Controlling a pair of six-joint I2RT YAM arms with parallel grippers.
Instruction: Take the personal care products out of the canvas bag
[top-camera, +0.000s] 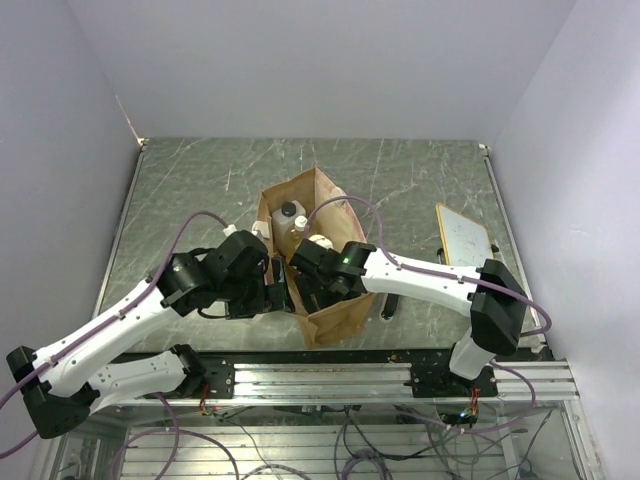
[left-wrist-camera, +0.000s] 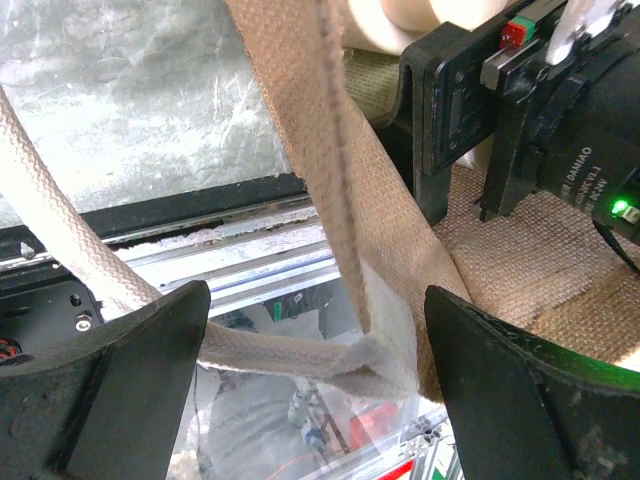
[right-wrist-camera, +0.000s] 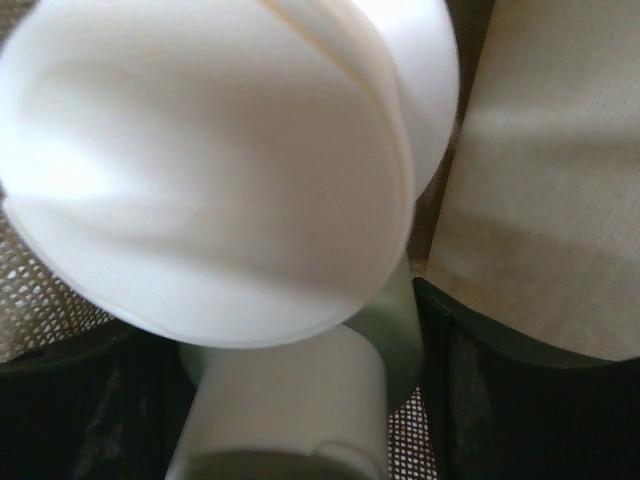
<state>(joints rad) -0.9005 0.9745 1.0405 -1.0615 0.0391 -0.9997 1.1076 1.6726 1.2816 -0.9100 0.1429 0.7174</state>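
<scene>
Question (benchrat): how are the two arms posed right now, and where's the stuff?

Reply (yam_fan): Both reach in toward the canvas bag (top-camera: 328, 312), which stands mouth-up on the marbled grey-green table (top-camera: 200, 190). The left arm comes in bent from the bag's left, with the left gripper (top-camera: 278, 292) parked at the bag's near-left rim. Its fingers (left-wrist-camera: 110, 390) are spread wide. A cream woven strap (left-wrist-camera: 60, 200) and the tan rim band (left-wrist-camera: 320, 150) run loose through the gap, nothing pinched. The right arm folds across from the bag's right, wrist tipped down, with the right gripper (top-camera: 312, 272) inside the bag's mouth.

Question (benchrat): so has the right one got a bottle?

Reply (yam_fan): Honestly can't tell. That wrist cam is jammed up against a smooth round white bottle (right-wrist-camera: 200, 170). A smaller white cylinder (right-wrist-camera: 290, 420) lies between the dark finger shapes, but it's too blurry to say whether they clamp it. The products are all inside the bag. A translucent bottle (top-camera: 290, 215) with a black cap sits at the far side of the mouth, and a cream bottle (top-camera: 320, 241) is just nearer than that. The bag itself is coarse tan-brown weave with a paler, finer cream patch (right-wrist-camera: 540, 200) up close. Off to the bag's right there's a wood-framed white board (top-camera: 462, 235), and a black marker (top-camera: 388, 305) lies on the table closer to the bag.
</scene>
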